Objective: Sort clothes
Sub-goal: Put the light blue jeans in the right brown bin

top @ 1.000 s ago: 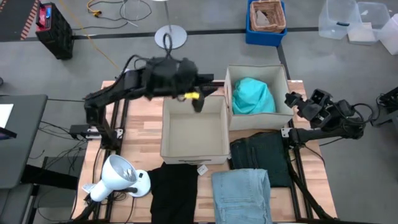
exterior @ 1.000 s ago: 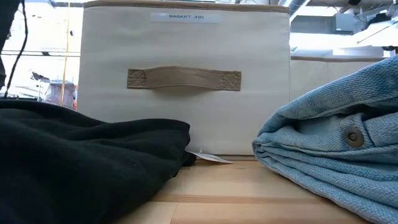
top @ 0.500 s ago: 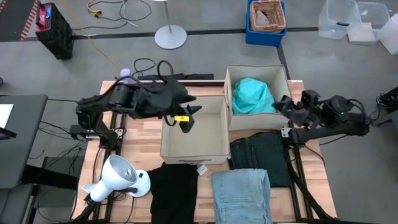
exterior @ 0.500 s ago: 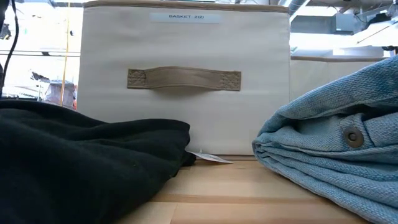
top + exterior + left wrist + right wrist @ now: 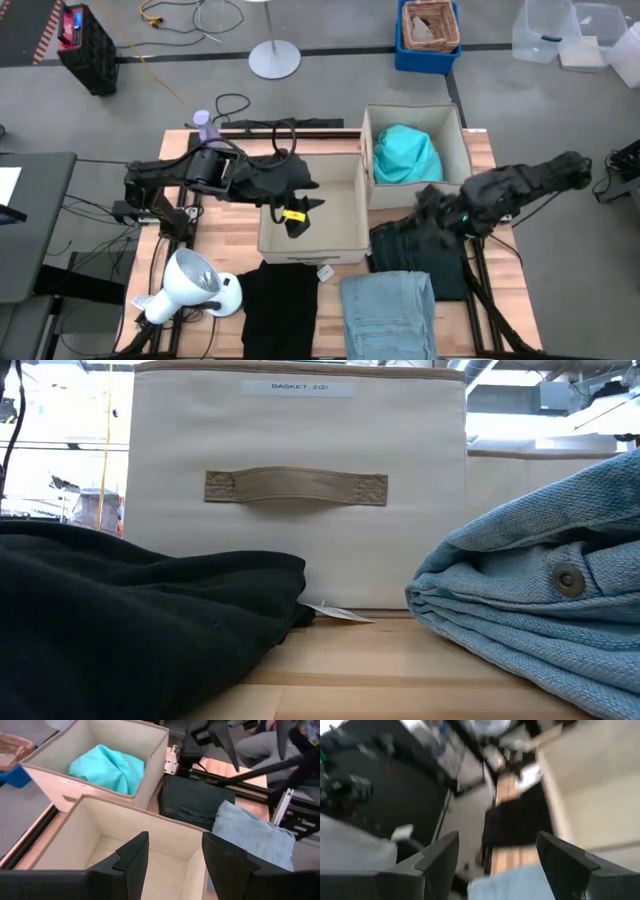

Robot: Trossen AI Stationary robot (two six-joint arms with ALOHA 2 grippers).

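While left tool (image 5: 172, 862) hangs open, empty, over front box (image 5: 300, 485) labelled "BASKET 2(2)", right tool (image 5: 495, 857) open above charcoal jeans (image 5: 420, 250). Teal top (image 5: 405, 155) in rear box (image 5: 368, 125); black garment (image 5: 280, 310), blue jeans (image 5: 390, 315) on tabletop (image 5: 225, 230).

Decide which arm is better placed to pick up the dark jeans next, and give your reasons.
Probably the right. Its pincer, open, hangs at the far edge of the dark jeans, while the left pincer, also open, is over the empty box, farther away.
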